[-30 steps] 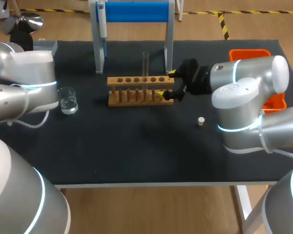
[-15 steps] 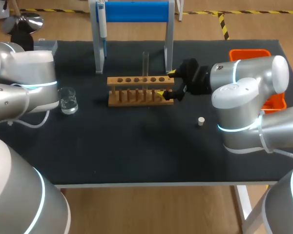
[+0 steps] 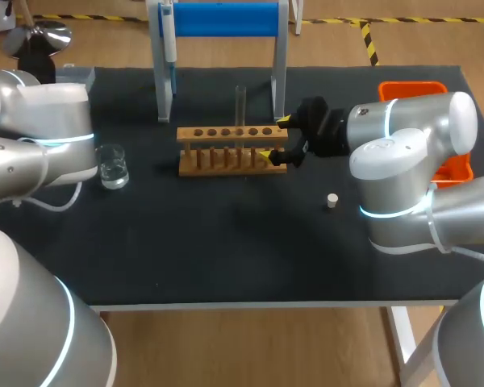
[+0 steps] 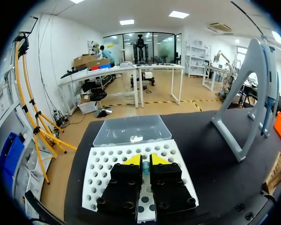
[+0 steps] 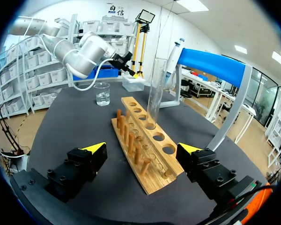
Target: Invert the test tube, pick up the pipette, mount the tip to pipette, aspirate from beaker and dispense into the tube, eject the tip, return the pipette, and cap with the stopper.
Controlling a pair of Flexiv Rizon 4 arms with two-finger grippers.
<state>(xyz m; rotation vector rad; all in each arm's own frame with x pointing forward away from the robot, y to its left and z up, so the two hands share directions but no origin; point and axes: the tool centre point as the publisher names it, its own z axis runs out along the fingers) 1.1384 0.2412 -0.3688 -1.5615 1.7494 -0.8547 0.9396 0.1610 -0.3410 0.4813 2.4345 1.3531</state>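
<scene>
The black table [image 3: 226, 250] is seen with both arms over it, the left arm [image 3: 40, 137] from one side and the right arm [image 3: 411, 137] from the other. At the far edge stands a stand [image 3: 223, 18] with a blue top bar, and a pipette [image 3: 169, 36] is hung from its left end. Just in front of the stand a wooden rack [image 3: 232, 149] is set lengthwise across the table. A white tip tray [image 4: 103, 164] is seen under the left gripper [image 4: 145, 160], with a clear box [image 4: 131, 131] just beyond it. An orange bin [image 3: 460, 165] is partly hidden behind the right arm at the table's right edge. A beaker [image 3: 112, 166] holding clear liquid is placed near the left arm, well apart from the rack. The tube [image 3: 241, 105] is stood upright in the rack, in the third hole from the right gripper's end. A pale stopper [image 3: 331, 200] is left on the table in front of the right arm, apart from the rack. No print on these things can be made out. The right gripper [image 5: 141, 149] is spread wide, one finger to each side of the rack's near end, and neither is seen touching the wood. The left gripper's jaws are drawn together to a thin slit over the tray; a small bluish thing is glimpsed in the slit, and whether it is gripped cannot be told.
</scene>
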